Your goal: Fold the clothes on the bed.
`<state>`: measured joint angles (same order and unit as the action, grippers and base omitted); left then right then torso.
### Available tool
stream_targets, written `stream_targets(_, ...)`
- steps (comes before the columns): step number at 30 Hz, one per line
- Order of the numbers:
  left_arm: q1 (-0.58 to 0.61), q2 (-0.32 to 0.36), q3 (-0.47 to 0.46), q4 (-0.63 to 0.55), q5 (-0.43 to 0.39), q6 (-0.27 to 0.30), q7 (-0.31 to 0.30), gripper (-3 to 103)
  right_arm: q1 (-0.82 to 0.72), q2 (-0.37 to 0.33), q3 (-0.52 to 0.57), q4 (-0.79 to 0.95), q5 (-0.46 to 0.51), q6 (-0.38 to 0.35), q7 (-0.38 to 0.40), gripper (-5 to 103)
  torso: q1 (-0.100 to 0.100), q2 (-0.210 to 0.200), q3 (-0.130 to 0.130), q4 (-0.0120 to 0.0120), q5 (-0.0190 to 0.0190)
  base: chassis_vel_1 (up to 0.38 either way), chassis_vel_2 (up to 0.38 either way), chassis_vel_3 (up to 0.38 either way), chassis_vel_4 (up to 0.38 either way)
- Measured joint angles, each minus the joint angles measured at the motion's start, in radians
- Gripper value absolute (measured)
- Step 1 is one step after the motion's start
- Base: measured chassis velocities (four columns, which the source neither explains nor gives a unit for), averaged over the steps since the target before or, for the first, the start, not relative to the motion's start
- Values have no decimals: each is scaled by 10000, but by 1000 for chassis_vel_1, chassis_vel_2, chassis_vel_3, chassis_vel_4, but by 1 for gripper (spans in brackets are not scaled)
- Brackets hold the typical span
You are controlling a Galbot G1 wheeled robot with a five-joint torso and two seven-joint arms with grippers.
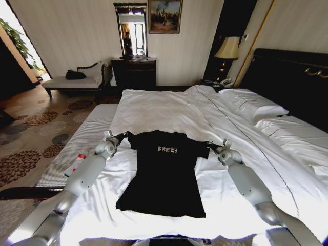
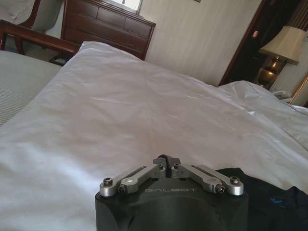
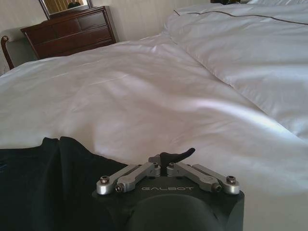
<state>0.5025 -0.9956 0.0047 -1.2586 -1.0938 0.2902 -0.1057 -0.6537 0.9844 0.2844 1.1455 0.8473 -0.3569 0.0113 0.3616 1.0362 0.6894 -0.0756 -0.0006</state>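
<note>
A black T-shirt (image 1: 165, 174) lies flat and face up on the white duvet of the bed (image 1: 169, 110), its collar toward the far side and its hem toward the robot, with the white lettering "FREE!" across the chest. Both short sleeves are spread outward. The left gripper (image 1: 122, 136) sits at the tip of the left sleeve, the right gripper (image 1: 210, 146) at the tip of the right sleeve, each arm reaching in low over the sheet from its own side. In the left wrist view the gripper's (image 2: 167, 160) fingers are drawn together to a closed point, with the shirt's black fabric (image 2: 269, 199) just beside the housing; whether any cloth is pinched cannot be told. In the right wrist view the fingers (image 3: 177, 154) are likewise closed, a dark tip showing above the linkage (fabric or pad, unclear), and the sleeve (image 3: 53, 178) lies next to it. A small white bottle with a red cap (image 1: 77, 163) rests on the striped bench (image 1: 84, 138) beside the bed. A pillow (image 1: 253, 105) lies near the dark headboard (image 1: 292, 82).
</note>
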Motion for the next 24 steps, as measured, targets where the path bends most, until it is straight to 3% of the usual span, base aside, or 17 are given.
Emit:
stream_targets(17, 467, 134, -96, -360, 37, -4, -104, 0, -261, 87, 53, 81, -462, 161, 138, 1, 0, 0, 0, -1, 1, 0, 0, 0, 0)
stream_targets(24, 485, 123, -82, -402, 33, -4, -122, 0, -578, 72, -46, 1170, -305, 204, 205, 1, -1, 0, -1, 1, 0, 0, 0, 0, 0)
